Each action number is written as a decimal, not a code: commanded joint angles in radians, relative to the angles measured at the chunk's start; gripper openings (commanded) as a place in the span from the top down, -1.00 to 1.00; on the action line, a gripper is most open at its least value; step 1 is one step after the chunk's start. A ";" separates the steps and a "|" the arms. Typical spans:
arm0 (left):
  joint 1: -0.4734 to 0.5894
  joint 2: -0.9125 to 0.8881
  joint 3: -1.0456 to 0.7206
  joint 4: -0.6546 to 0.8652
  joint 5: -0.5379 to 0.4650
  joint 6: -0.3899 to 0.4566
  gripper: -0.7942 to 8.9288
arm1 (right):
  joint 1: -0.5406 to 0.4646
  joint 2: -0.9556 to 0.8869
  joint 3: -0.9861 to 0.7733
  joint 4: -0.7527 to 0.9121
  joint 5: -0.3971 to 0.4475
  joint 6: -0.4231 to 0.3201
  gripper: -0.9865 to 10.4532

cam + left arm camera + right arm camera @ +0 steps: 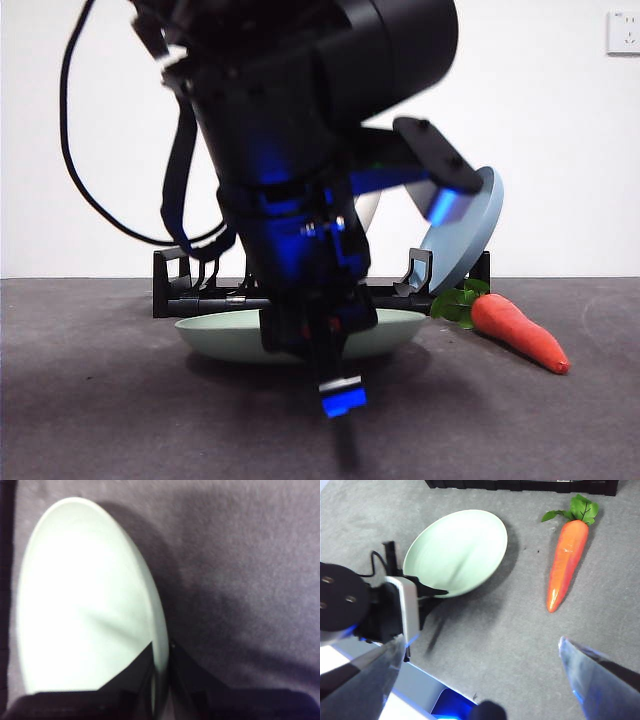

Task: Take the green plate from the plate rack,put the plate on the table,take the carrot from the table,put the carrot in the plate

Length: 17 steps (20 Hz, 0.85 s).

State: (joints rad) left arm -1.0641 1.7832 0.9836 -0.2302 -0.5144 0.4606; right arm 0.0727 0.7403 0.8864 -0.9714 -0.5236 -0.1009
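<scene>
- The green plate [85, 605] has its rim between the two jaws of the left gripper [161, 667]; the jaws are narrow and clenched on that rim, one above and one below.
- In the front view, the plate [390, 328] lies low on the table [100, 400], just in front of the plate rack [190, 290]; I cannot tell if its bottom fully touches the surface.
- The left gripper [335, 385] comes down from above, large and dark, and it hides the middle of the plate and of the rack.
- The right gripper [480, 667] hangs high above the table with its jaws spread wide apart, holding nothing.
- The carrot [566, 562] lies flat on the table beside the plate [460, 547], apart from it, with its green leaves toward the rack [520, 484].
- In the front view, the carrot [520, 332] is at the right of the plate, untouched.
- A blue plate [465, 235] stands tilted in the rack, at the end near the carrot.
</scene>
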 commanded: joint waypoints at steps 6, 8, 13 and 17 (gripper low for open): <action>-0.001 0.027 -0.006 -0.032 0.157 -0.125 0.11 | 0.003 0.000 0.003 0.006 -0.001 0.006 -0.27; -0.001 0.018 -0.005 -0.034 0.154 -0.126 0.11 | 0.003 0.000 0.003 0.006 -0.001 0.006 -0.27; -0.003 -0.112 0.062 -0.105 0.163 -0.234 0.11 | 0.003 0.041 0.003 0.049 0.001 0.008 -0.27; -0.004 -0.309 0.165 -0.194 0.235 -0.367 0.11 | 0.003 0.144 0.003 0.177 0.003 0.021 -0.27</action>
State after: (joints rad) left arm -1.0645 1.4681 1.1606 -0.4175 -0.2832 0.1448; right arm 0.0727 0.8848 0.8864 -0.7952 -0.5209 -0.0891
